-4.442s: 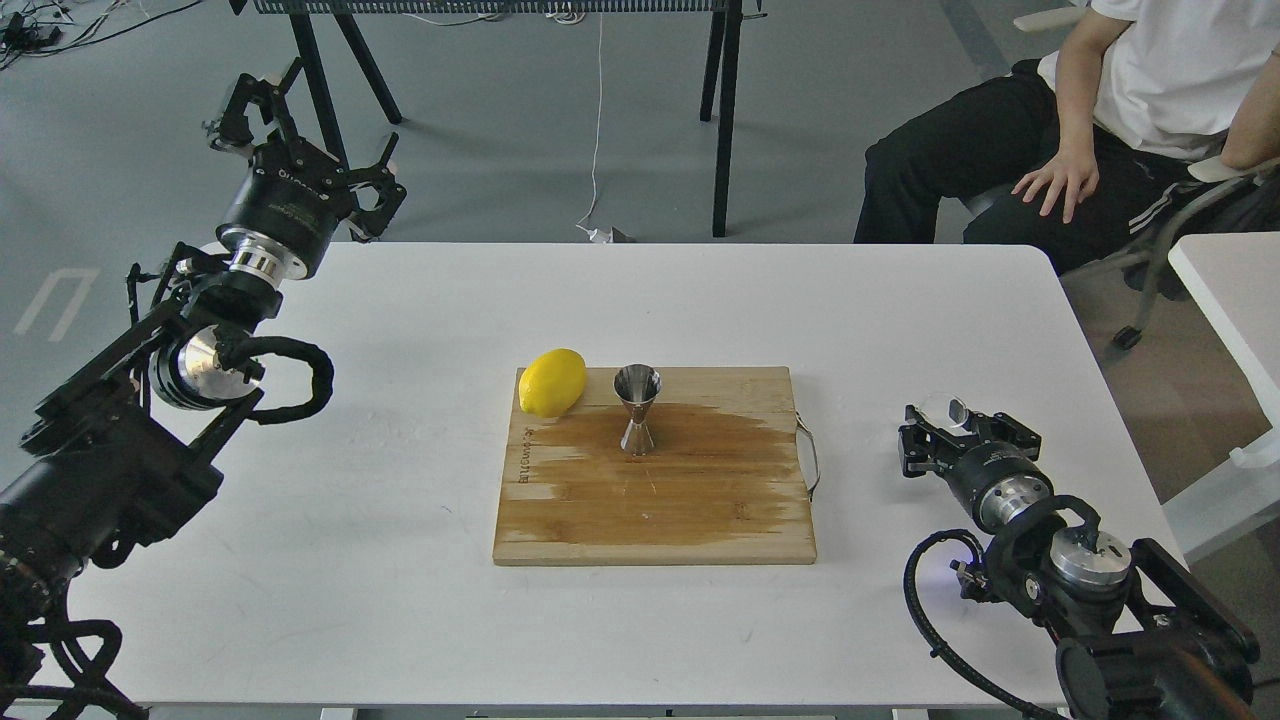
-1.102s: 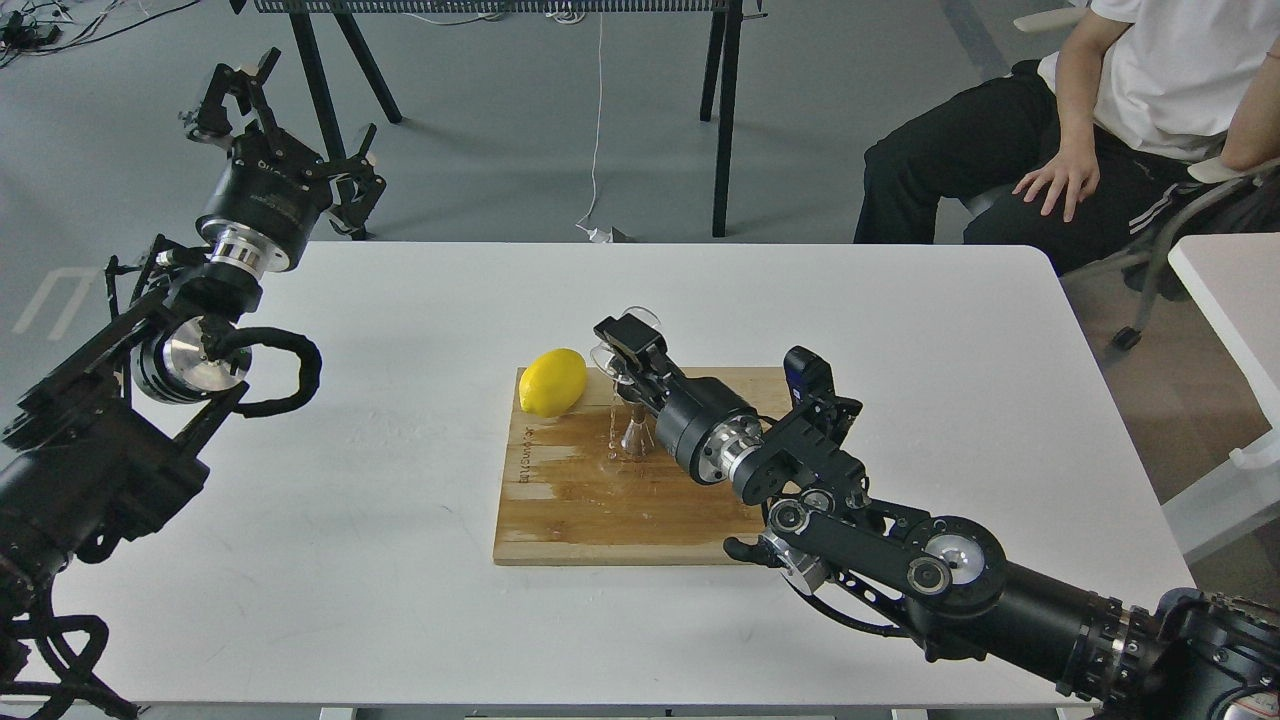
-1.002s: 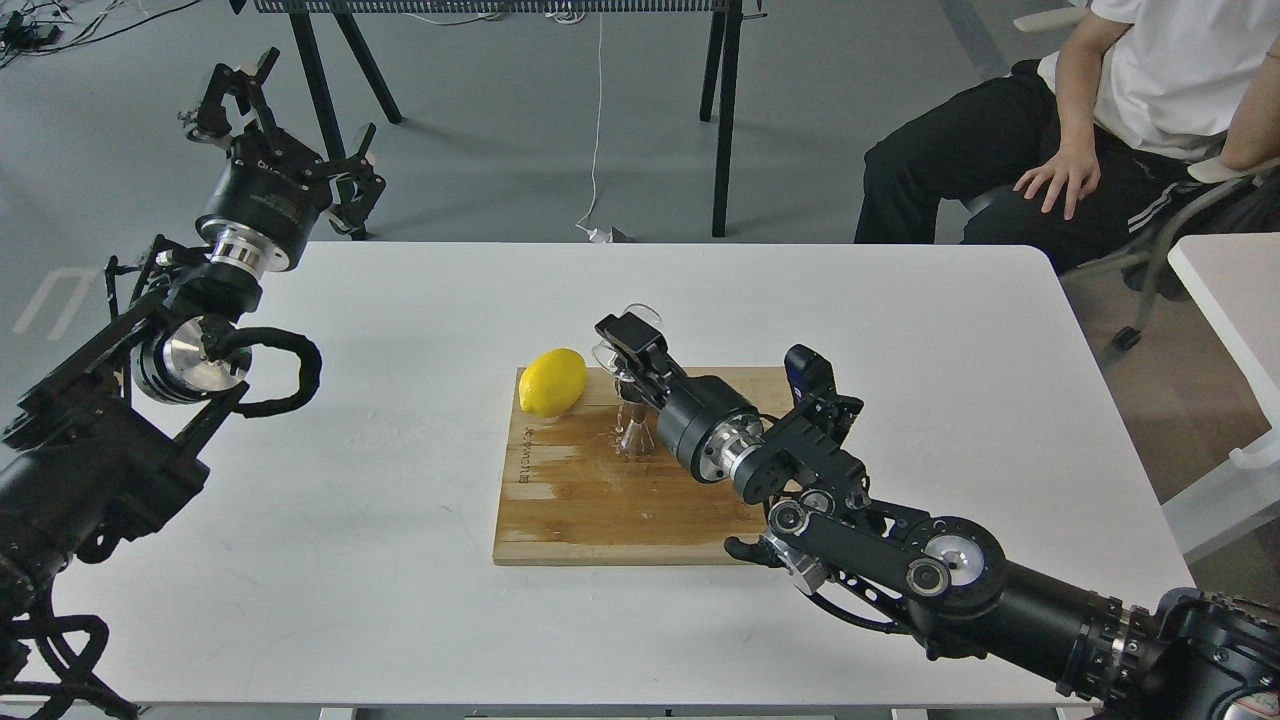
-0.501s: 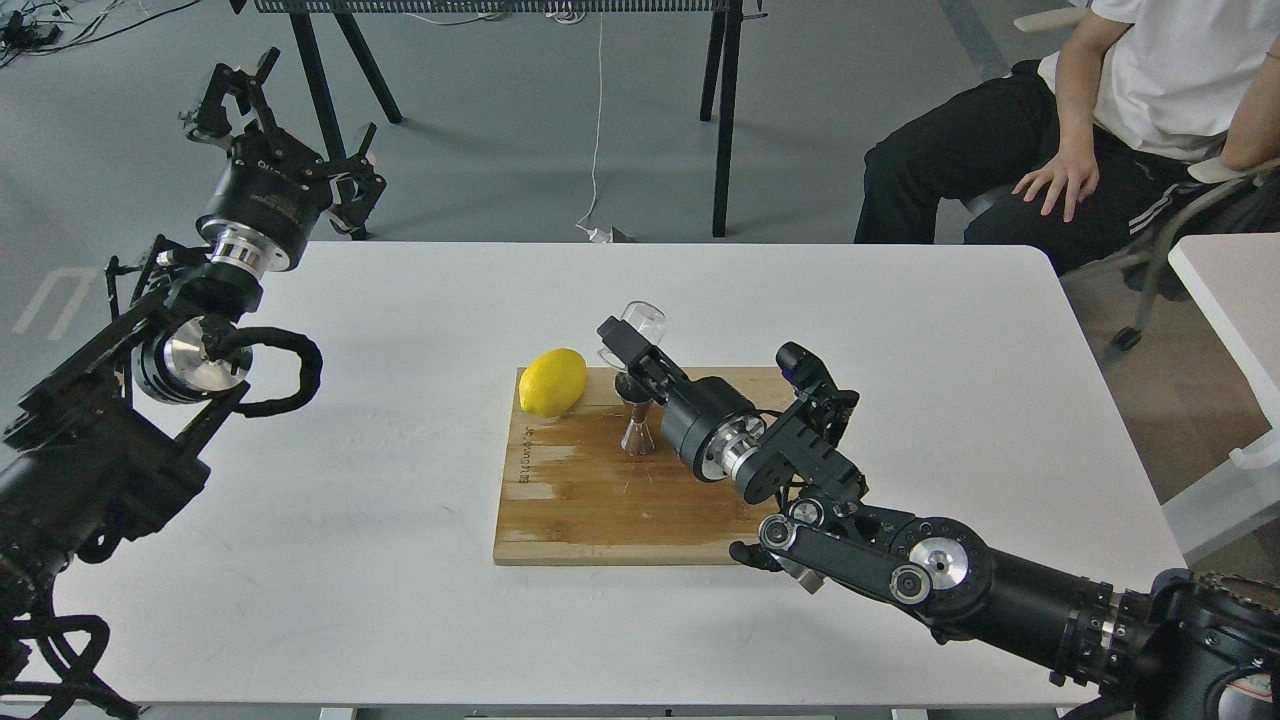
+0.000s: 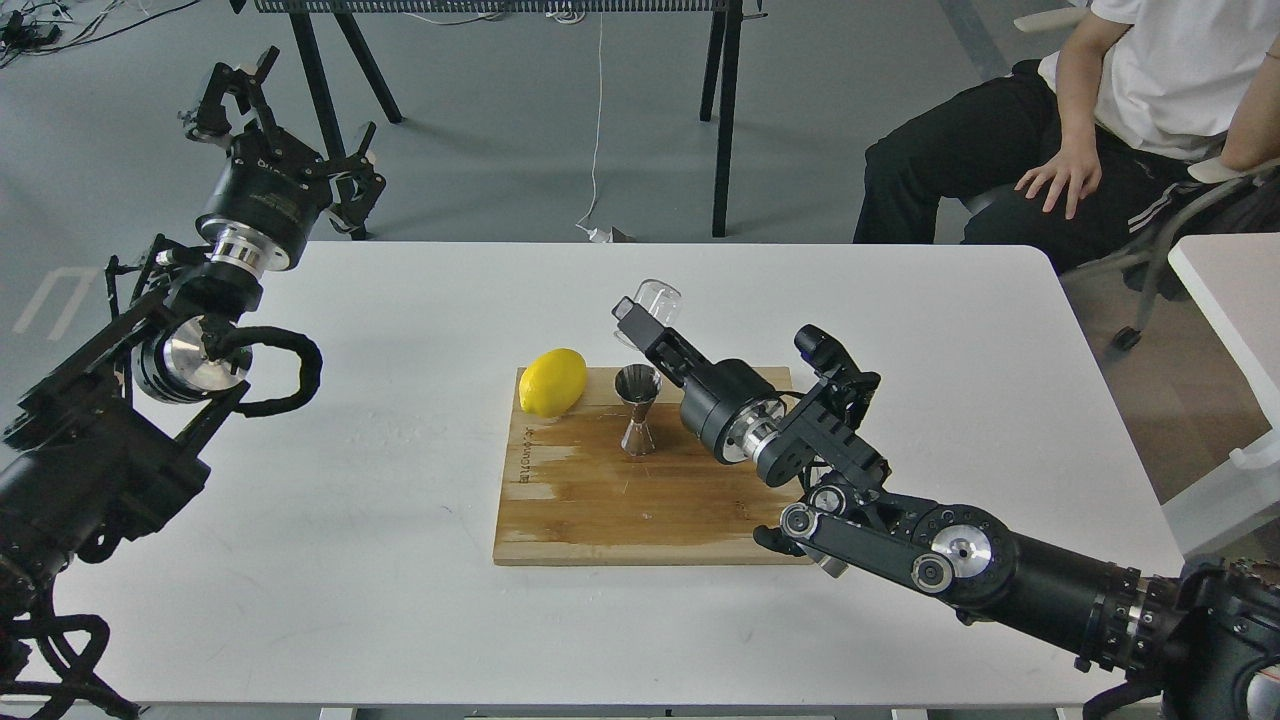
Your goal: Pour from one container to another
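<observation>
A white table [image 5: 400, 620] with rounded corners stands on a grey floor [image 5: 500, 120]. Beyond it are the black legs of a dark frame [image 5: 722, 120], perhaps a rack, with a white cable [image 5: 598, 120] hanging down. A second white table [image 5: 1235, 290] edges in at right.
</observation>
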You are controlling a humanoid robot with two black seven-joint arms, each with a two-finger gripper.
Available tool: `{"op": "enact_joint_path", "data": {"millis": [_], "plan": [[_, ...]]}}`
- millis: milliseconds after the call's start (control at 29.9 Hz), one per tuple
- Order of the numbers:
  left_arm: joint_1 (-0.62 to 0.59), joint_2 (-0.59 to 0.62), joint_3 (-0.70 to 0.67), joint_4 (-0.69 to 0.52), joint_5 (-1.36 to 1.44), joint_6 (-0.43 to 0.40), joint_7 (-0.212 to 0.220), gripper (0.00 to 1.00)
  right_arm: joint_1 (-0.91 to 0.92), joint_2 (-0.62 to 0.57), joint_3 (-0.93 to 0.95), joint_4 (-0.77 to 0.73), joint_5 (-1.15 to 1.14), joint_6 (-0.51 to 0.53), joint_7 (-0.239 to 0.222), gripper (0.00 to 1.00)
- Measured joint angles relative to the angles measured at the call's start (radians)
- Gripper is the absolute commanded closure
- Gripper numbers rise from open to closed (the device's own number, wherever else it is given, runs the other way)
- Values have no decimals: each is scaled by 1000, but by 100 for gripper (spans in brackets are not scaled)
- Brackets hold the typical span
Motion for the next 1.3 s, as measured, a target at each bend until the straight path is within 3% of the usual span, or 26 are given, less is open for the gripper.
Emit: {"op": "enact_joint_path", "data": {"millis": [367,534,835,1303], "plan": [[0,9,-1,0,-4,0,0,0,-158,-178,293,169,529,117,-9,66],[0,7,-2,0,-7,0,0,0,-279,-195,497,148,785,251,-59,66],[3,1,-5,-1,-8,0,0,0,-397,-195,756,-134,1208,470,-174,66],[3,0,-5,0,-7,0,1,0,-394,-133,789,-485,1416,687,-214,62]]}}
